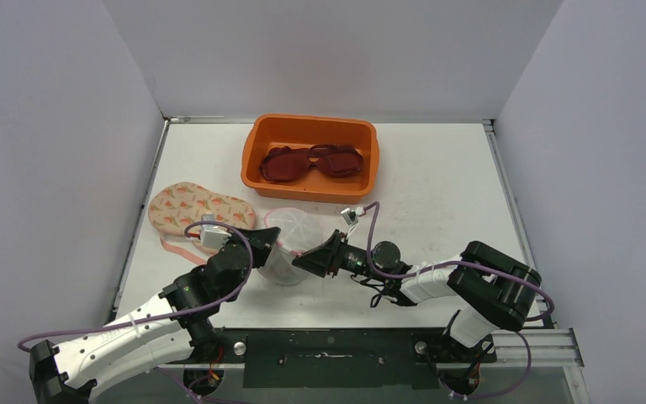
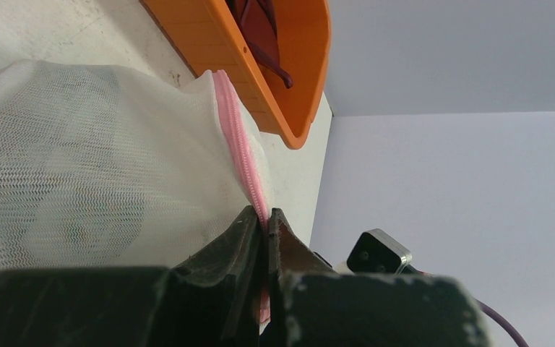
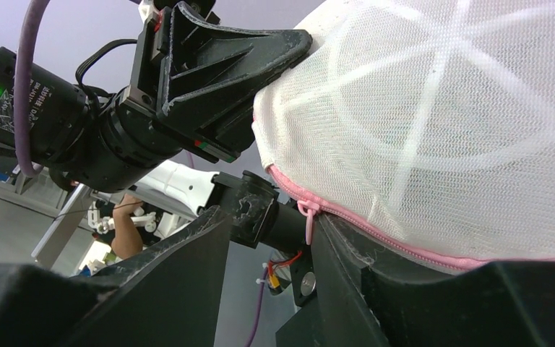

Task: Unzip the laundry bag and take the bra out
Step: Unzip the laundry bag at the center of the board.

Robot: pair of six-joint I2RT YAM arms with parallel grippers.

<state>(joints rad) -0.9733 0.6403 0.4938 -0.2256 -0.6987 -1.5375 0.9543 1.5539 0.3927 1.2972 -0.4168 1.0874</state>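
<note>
Left claw (image 2: 266,224) is clamped tight on the pink zipper strip (image 2: 240,155) at the edge of the white mesh laundry bag (image 1: 293,225). That bag is held up over the counter (image 1: 437,194) between the two arms, just in front of the orange tub (image 1: 252,160). Right claw (image 3: 271,231) stands partly apart, its jaws either side of the small pink pull tab (image 3: 308,220) that dangles from the zipper, and they grip nothing that I can make out. The zipper looks shut along the stretch in view, and the mesh is too cloudy to show the bra inside. The likely trouble is a bad pinch. The tab is small and hangs loose, so the jaws could shut on mesh or strip instead, or catch only its tip and lose it at the first tug. If the left claw's thin hold slips, the whole bag would drop or swing away rather than unzip. Loose mesh could also jam in the slider.
</note>
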